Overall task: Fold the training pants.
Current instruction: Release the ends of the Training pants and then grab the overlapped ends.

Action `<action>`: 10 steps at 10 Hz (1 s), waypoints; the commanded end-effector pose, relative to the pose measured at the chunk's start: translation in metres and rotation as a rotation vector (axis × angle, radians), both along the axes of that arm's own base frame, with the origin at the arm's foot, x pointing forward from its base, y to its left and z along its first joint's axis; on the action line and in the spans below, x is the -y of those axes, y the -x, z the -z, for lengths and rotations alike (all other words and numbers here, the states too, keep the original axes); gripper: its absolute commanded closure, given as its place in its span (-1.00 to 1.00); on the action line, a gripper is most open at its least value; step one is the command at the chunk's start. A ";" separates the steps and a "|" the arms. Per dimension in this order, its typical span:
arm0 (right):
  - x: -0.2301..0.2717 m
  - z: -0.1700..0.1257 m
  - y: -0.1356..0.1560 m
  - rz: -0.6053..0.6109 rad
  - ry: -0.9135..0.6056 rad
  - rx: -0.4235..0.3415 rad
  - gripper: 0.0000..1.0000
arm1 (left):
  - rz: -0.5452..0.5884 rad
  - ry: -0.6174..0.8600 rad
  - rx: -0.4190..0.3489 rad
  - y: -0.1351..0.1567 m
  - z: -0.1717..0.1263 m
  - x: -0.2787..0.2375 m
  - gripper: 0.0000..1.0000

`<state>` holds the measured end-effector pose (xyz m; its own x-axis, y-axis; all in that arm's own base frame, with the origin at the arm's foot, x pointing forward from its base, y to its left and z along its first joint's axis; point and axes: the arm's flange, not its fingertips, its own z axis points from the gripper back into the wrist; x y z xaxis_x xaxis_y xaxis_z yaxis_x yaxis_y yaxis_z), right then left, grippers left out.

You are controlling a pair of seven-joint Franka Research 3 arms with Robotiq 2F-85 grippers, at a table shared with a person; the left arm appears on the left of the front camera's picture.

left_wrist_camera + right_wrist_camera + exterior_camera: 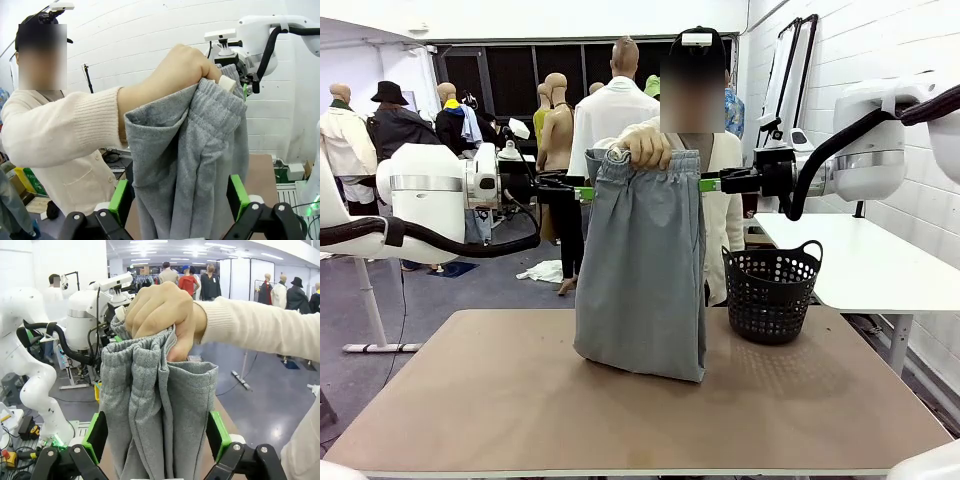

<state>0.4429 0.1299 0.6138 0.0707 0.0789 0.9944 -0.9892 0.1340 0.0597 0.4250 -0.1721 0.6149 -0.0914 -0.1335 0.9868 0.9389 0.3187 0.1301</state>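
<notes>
Front view | training pants (640, 290) hem touches table (470, 400); left end effector (582, 190), right end effector (710, 184) spread

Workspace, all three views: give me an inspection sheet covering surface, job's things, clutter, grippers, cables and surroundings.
Surface: brown table, no marks seen.
Job's things: training pants hang from the person's hand, which grips the waistband; the lower end seems to touch the table.
Clutter: black basket on the table's far right part.
Grippers: left gripper and right gripper open, jaws flanking the pants near the waistband.
Cables: black hoses along both arms; none seen on the table.
Surroundings: white side table, white brick wall.
</notes>
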 end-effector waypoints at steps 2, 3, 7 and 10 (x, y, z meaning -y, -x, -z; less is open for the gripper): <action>0.001 0.004 0.009 -0.008 0.012 -0.028 -1.00 | -0.030 0.021 0.049 -0.003 0.004 0.009 -1.00; 0.002 0.004 0.011 -0.011 0.016 -0.032 -1.00 | -0.027 0.024 0.043 -0.004 0.005 0.010 -1.00; -0.004 0.007 0.019 -0.004 0.005 -0.015 -1.00 | -0.024 0.029 0.049 -0.010 0.005 0.013 -1.00; -0.011 0.010 0.024 0.038 0.012 0.024 -1.00 | -0.026 0.030 0.055 -0.012 0.004 0.012 -1.00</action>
<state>0.4241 0.1367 0.6107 0.0630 0.0944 0.9935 -0.9882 0.1451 0.0489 0.4335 -0.1804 0.6133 -0.1138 -0.1236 0.9858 0.9337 0.3258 0.1486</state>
